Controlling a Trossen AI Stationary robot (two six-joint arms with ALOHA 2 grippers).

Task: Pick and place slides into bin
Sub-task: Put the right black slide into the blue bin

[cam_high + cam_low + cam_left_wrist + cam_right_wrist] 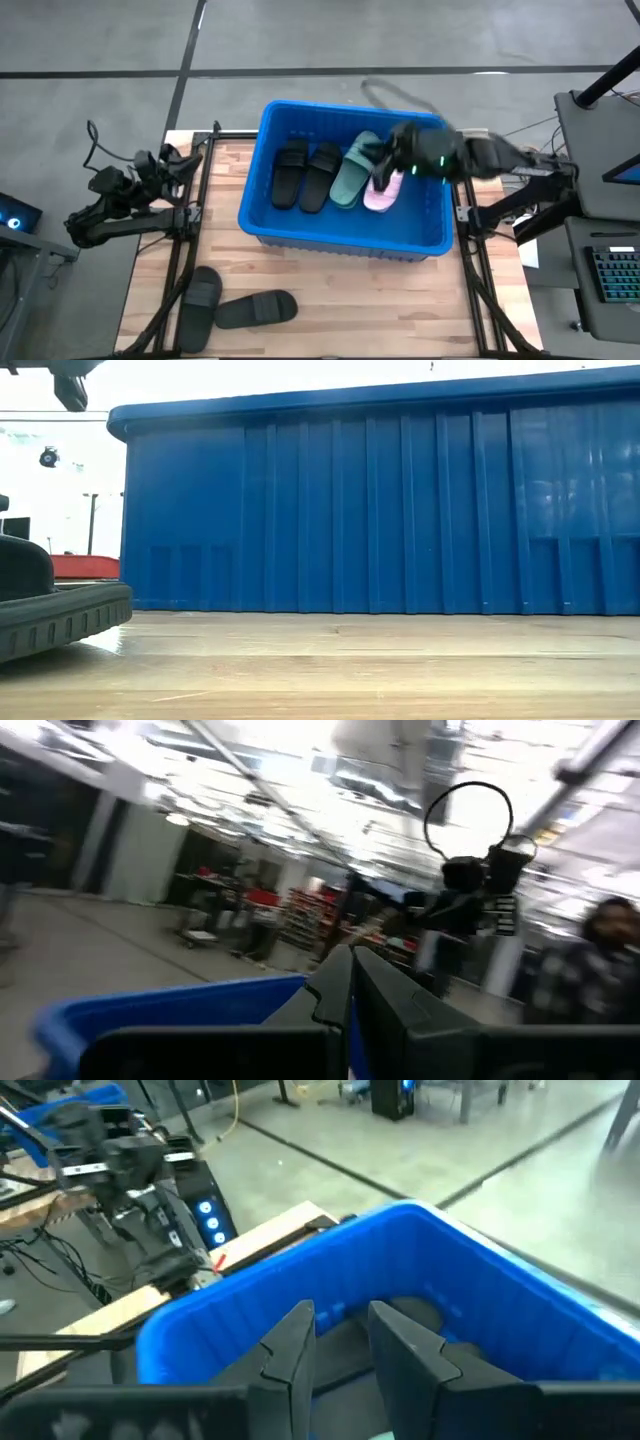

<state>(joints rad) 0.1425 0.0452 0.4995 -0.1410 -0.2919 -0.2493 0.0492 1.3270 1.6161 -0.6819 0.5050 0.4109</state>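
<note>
Top-down view shows inside the bin (262, 215): two black slides (306, 175), a green slide (352, 172) and a pink slide (385, 192) right under the right claw (385, 155). Its own camera shows its fingers (293, 1345) slightly parted, nothing between them. Two more black slides (230, 305) lie on the desk (350, 300). The left claw (350, 1000) is closed, parked off the desk.

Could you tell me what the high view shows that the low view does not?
Only the high view shows inside the bin: two black slides, a green slide and a pink slide, with the right tool above them, plus the left arm waiting at the table's left edge. Only the low view shows the bin's ribbed outer wall at table level. Both share the bin, the wooden table and a black slide lying outside it.
</note>
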